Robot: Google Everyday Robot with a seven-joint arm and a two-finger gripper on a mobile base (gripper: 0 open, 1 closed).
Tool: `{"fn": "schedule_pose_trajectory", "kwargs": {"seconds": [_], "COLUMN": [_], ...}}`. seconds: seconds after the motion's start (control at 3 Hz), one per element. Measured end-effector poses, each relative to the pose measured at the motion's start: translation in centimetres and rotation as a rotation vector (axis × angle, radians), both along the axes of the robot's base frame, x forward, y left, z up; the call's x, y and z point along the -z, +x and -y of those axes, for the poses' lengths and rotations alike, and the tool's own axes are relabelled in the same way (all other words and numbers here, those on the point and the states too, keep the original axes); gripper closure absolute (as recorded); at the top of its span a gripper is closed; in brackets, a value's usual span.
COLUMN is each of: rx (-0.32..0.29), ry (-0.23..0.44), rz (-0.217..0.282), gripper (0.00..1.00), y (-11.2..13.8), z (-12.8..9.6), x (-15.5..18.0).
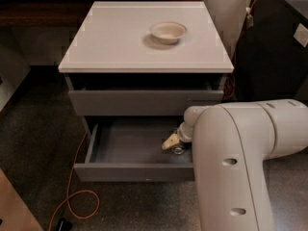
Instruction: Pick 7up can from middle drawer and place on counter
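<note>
7up can [179, 150] in open middle drawer [130, 146], near right wall, mostly hidden. Pincer [171, 142] inside drawer, right at can; whether holding it, cannot tell. Cream bowl [168, 32] on white tabletop [110, 42], toward back right corner.

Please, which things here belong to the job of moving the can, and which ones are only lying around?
For the job: 7up can, at the drawer's right side; middle drawer, pulled open; counter; pincer, inside the drawer by the can.
Just lying about: cream bowl on the counter; orange cable on the floor.
</note>
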State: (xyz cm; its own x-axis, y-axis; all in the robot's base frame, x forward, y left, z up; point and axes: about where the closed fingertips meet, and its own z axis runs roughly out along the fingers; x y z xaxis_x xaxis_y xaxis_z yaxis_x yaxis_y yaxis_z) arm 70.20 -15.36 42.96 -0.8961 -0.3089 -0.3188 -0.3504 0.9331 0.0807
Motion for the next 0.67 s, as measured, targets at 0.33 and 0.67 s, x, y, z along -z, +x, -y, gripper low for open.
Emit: {"fn": "schedule_pose_trajectory", "kwargs": {"seconds": [0.33, 0.67], "rx": [0.022, 0.035], "ry": [0.004, 0.002], "rz": [-0.016, -0.035], "gripper": [0.00, 0.00], "y": [0.6, 1.2], "z": [0.4, 0.2], "x": [1.5, 3.3]}}
